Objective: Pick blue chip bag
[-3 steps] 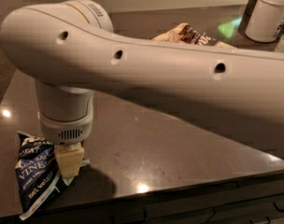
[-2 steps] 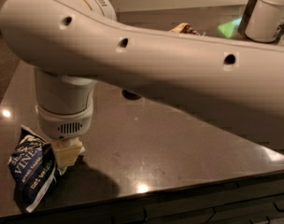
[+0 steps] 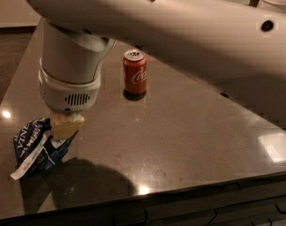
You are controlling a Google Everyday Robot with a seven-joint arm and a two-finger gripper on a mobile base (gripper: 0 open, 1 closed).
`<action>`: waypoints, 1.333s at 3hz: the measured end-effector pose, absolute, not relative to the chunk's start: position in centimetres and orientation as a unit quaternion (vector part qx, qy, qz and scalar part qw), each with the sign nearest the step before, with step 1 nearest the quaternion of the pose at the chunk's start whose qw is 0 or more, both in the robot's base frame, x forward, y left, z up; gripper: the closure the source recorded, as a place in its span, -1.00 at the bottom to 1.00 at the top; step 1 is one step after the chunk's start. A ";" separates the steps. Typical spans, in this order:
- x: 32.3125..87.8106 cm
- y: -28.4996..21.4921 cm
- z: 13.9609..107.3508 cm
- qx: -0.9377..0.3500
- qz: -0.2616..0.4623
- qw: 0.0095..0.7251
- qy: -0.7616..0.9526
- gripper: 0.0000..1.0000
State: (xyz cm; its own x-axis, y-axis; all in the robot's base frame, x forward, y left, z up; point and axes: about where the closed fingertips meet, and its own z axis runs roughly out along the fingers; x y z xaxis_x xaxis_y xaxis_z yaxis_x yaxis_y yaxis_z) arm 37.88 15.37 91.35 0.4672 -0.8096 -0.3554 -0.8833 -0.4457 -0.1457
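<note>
Step in hand: lifting the blue chip bag (image 3: 34,147). The gripper (image 3: 64,134) hangs from the arm (image 3: 180,18) over the near-left part of the table (image 3: 190,140). Its 2 fingers (image 3: 67,122) show as 1 pale block with no gap, which I judge to be closed on the bag's upper right edge. The bag hangs crumpled above the table, just left of and below the fingers, with most of its body outside the grip. Recommendation: hold the pinch firm and raise straight and slowly, since crinkly film held by 1 edge may slip or swing. 1 soda can (image 3: 134,73) stands well apart to the right, clear of the lift.
</note>
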 end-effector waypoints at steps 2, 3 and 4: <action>39.3 14.7 95.7 -0.848 0.130 0.187 0.479 1.00; 39.8 14.6 97.2 -0.848 0.136 0.202 0.471 1.00; 40.2 15.2 98.4 -0.846 0.148 0.221 0.462 1.00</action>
